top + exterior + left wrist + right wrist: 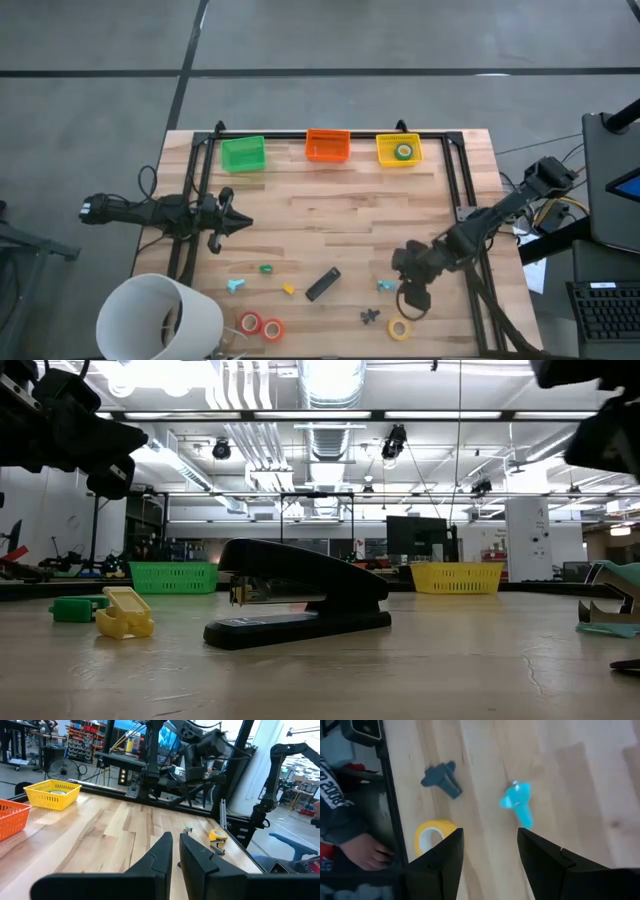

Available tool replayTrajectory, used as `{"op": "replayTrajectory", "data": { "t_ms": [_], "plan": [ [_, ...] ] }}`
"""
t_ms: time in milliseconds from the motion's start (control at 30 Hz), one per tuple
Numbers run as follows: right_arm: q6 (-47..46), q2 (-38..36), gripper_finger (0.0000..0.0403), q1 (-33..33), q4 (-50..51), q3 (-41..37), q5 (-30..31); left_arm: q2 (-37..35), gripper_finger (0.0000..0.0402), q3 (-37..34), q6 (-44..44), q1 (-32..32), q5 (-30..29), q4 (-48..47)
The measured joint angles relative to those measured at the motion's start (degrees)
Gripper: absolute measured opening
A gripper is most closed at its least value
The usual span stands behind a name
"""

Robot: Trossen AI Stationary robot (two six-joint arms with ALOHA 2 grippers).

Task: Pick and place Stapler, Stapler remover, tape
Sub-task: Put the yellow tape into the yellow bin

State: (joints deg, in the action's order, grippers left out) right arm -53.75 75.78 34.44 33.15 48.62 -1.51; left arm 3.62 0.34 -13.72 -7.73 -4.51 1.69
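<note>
done so far: one green tape roll (403,152) lies inside the yellow bin (385,156) at the far edge of the bench (330,215); the green bin (242,156) and the orange bin (327,149) look empty, as far as i can tell.
stapler: the stapler (322,284) lies on the bench near the front, between the two arms, not in any bin.
tape left: two red-orange tape rolls (260,325) at the front left, a yellow tape roll (400,329) at the front right, and a small green piece (266,268) near the stapler are all on the bench.
remover: a dark claw-shaped piece (370,317) and a light blue piece (517,802) lie near the yellow roll; both are not yet placed.
right tool: the right tool (487,855) hangs above the bench between the yellow roll and the blue piece, fingers spread, holding nothing.
left tool: the left tool (240,224) waits at the left side, fingers pressed nearly together, empty.
judgement: only a small part is done; most items remain.
</note>
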Motion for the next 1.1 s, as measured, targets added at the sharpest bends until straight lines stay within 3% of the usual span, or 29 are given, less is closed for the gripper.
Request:
{"op": "replayTrajectory", "data": {
  "t_ms": [267,567,1100],
  "plan": [
    [-6.68,6.75,0.0182,5.67,-7.92,0.0,0.19,0.0,0.0037,0.0,0.0,0.0,0.0,-0.01],
    [-12.71,12.07,0.0183,9.77,-8.47,1.45,-1.9,0.0,0.0037,0.0,0.0,0.0,0.0,-0.02],
    [-12.55,14.75,0.0183,9.66,-8.79,1.75,-1.11,0.02,0.0037,0.0,0.01,-0.01,0.0,-0.01]
  ]
}}
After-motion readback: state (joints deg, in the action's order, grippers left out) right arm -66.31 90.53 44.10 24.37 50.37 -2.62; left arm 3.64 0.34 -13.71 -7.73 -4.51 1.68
